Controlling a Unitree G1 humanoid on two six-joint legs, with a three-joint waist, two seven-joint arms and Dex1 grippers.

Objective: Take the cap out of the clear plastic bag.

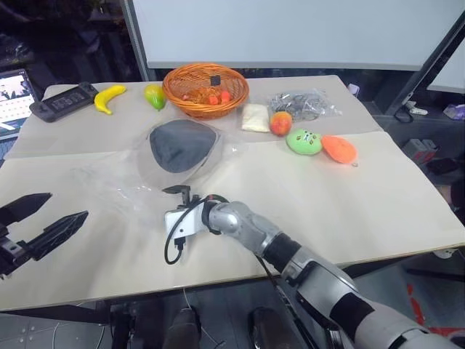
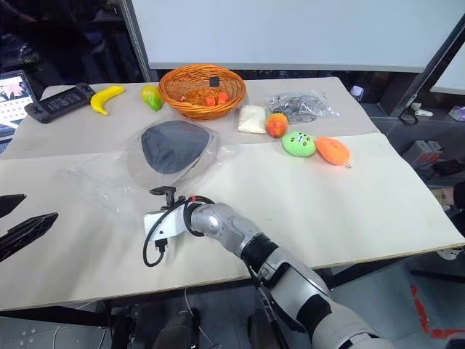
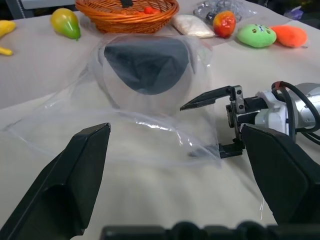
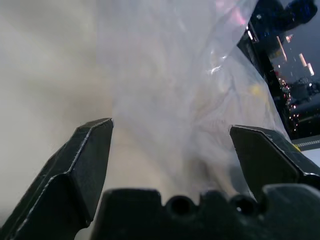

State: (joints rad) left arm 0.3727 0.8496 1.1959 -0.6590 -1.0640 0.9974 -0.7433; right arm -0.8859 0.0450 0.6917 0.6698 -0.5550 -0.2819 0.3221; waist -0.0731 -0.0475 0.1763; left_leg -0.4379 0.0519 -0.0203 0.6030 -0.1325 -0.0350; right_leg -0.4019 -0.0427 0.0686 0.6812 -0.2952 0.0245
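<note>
The cap [image 1: 182, 145] lies with its dark grey lining up inside the clear plastic bag [image 1: 123, 182], which is spread flat on the table in front of the basket. My right gripper [image 1: 176, 193] is at the bag's near edge, open, with a corner of the plastic [image 4: 200, 90] between its fingers [image 3: 207, 97]. At the near left my left gripper [image 1: 68, 204] hangs open above the table and short of the bag, holding nothing; the cap [image 3: 147, 62] lies beyond it.
An orange wicker basket [image 1: 205, 89] stands at the back, flanked by a banana [image 1: 109, 97], a green-yellow fruit [image 1: 154, 95] and a black handheld device [image 1: 64, 101]. To the right lie a white pouch [image 1: 255, 117], a peach [image 1: 280, 123], green [image 1: 304, 141] and orange [image 1: 338, 149] plush toys and a small clear bag [image 1: 301, 104].
</note>
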